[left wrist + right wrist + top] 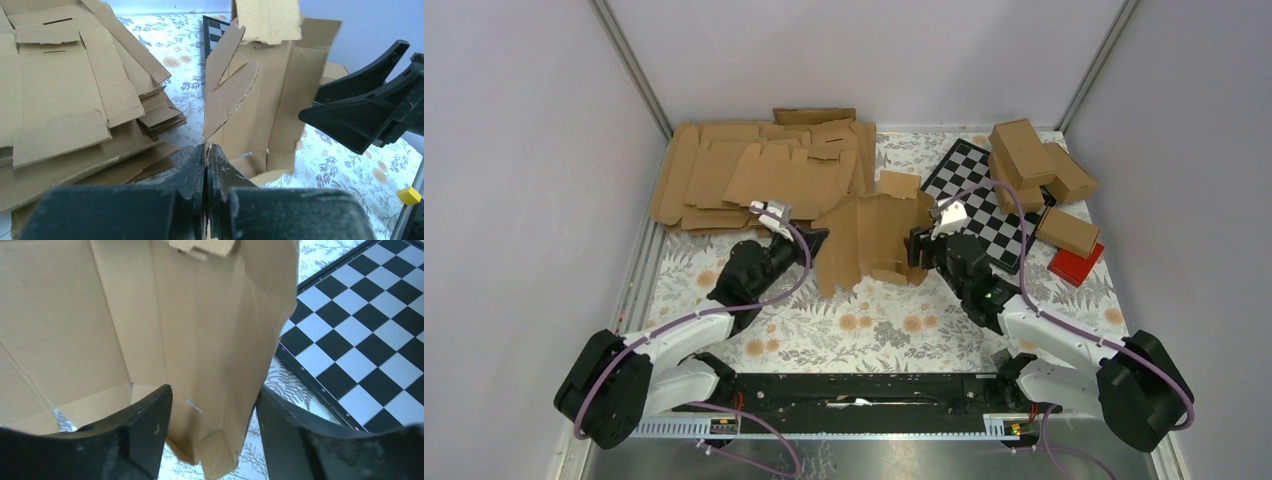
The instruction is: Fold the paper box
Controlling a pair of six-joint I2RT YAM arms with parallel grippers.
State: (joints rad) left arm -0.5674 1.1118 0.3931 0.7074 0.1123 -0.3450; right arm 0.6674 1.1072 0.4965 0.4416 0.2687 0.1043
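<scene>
Nearest, a black rail (854, 392) is lying along the near edge of the tabletop (824, 335), with one arm rising at each end. The tabletop is wearing a white cloth with little orange flowers and grey leaves. Pale purple-grey walls (524, 150) are standing around it on three sides, and a shiny metal post (629, 65) is running up at each far corner.

The paper box (874, 240) is being held half open above the middle of the tabletop, its flaps sticking up. The left gripper (812, 240) is touching the box's left edge, and its fingers (220, 170) are pressed together, with a flap pinched between them. The right gripper (917, 248) is at the box's right edge; its fingers (150, 425) are apart, with a wall of the box between them.

A heap of flat brown blanks (744, 175) is lying in the far left corner; a checkered board (984, 200), some folded brown cartons (1034, 160) and a red block (1076, 265) are sitting along the right edge.
</scene>
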